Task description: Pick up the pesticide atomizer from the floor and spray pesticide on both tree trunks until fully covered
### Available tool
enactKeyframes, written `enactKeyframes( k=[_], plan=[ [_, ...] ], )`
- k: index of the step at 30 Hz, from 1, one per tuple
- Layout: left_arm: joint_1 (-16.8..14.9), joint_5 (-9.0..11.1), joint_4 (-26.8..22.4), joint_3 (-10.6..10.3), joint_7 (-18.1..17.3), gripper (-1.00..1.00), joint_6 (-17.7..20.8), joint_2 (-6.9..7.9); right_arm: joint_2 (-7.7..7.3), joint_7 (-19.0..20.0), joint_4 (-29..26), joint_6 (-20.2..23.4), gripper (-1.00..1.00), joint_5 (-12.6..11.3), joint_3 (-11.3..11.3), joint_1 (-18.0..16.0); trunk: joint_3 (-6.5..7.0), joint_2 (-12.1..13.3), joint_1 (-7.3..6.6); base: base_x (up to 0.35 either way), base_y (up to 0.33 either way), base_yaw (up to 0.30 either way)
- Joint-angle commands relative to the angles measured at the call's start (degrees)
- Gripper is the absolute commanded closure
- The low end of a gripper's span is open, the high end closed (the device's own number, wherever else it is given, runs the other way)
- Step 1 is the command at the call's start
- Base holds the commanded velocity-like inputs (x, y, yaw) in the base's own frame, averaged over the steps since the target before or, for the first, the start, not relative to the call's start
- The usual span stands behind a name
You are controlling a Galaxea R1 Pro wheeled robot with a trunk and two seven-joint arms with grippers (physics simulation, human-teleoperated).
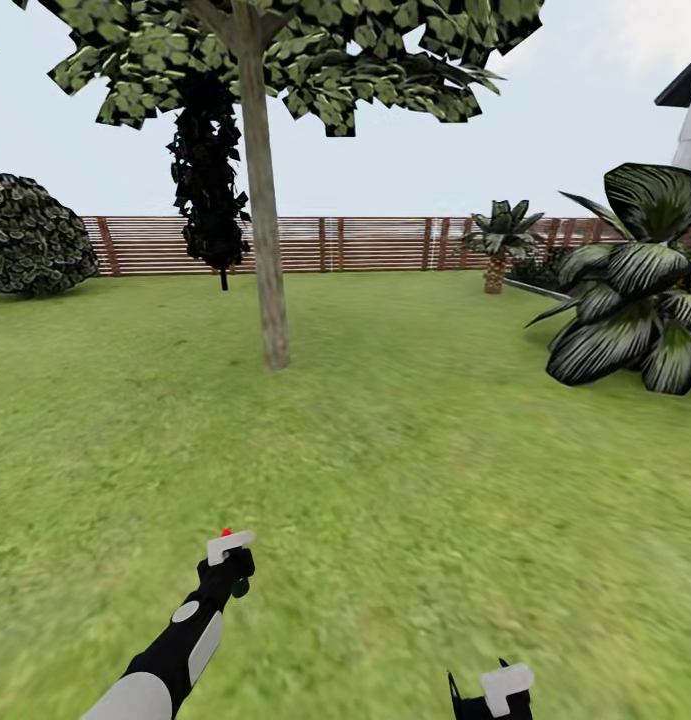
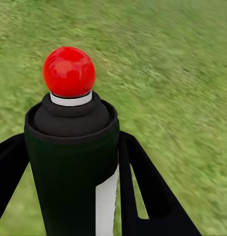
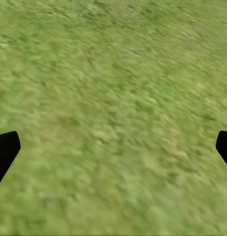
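The pesticide atomizer (image 2: 69,157) is a near-black cylinder with a pale stripe and a red ball on top. My left gripper (image 1: 230,562) is shut on it, with a black finger (image 2: 145,191) pressed against each side, and holds it above the lawn at the lower left. In the head view only its red tip (image 1: 225,532) shows above the gripper. One tree stands ahead, its mottled grey-brown tree trunk (image 1: 266,240) straight and bare under a blocky green crown (image 1: 315,50), several arm lengths beyond the atomizer. My right gripper (image 1: 490,692) hangs open over bare grass at the bottom edge.
A dark narrow conifer (image 1: 207,170) stands just behind the tree. A round bush (image 1: 30,235) sits at the far left, and palm-like plants (image 1: 635,300) crowd the right. A brown slatted fence (image 1: 365,245) closes the back. Open lawn (image 1: 405,480) lies between me and the trunk.
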Motion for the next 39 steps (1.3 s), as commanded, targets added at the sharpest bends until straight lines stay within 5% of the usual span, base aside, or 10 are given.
enactKeyframes(
  k=[1, 39],
  plan=[
    [-0.05, 0.15, 0.04, 0.35, -0.4, 1.0, -0.13, -0.06, -0.05, -0.6, 0.01, 0.0, -1.0, 0.5, 0.28, -0.03, -0.06, -0.03, 0.03, 0.35, 0.098, 0.163],
    [-0.05, 0.15, 0.05, 0.29, -0.48, 1.0, -0.13, -0.1, -0.05, -0.52, 0.03, 0.0, -1.0, 0.5, 0.37, -0.03, -0.12, -0.03, 0.03, 0.35, 0.082, 0.128]
  ],
)
